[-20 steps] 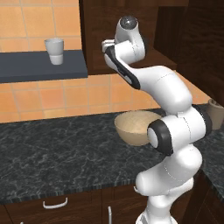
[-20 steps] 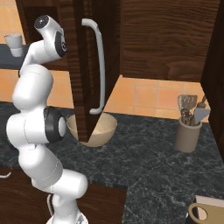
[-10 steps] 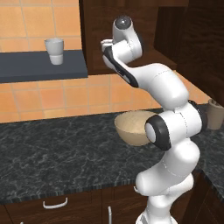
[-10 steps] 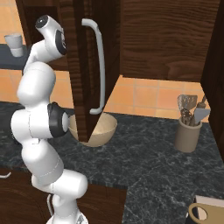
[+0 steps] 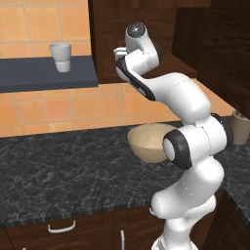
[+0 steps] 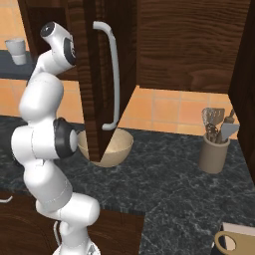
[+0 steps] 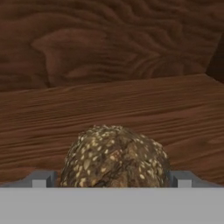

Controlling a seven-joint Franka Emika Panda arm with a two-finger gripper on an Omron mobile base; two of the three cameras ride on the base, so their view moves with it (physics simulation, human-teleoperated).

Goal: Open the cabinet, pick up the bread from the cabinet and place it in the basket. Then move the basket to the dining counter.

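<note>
The bread (image 7: 114,157), a seeded tan-brown lump, lies on the wooden shelf inside the cabinet (image 7: 109,48). My gripper (image 7: 112,179) is open, one fingertip on each side of the bread and close to it. The cabinet door (image 6: 97,99) stands swung open, its silver bar handle (image 6: 114,74) facing out. My arm (image 5: 141,49) reaches up into the dark cabinet opening (image 5: 161,29). The round tan basket (image 5: 146,141) (image 6: 117,144) sits on the black granite counter below the cabinet, behind my arm. The dining counter is out of view.
A white cup (image 5: 61,56) (image 6: 16,50) stands on a dark wall shelf to the left. A utensil holder (image 6: 214,149) (image 5: 240,127) stands on the black counter (image 5: 63,176) to the right. Low drawers (image 5: 61,227) run under the counter's front edge.
The arm's upper part has shifted slightly left, toward the cabinet. The door and basket have not moved, and the gripper stays open.
</note>
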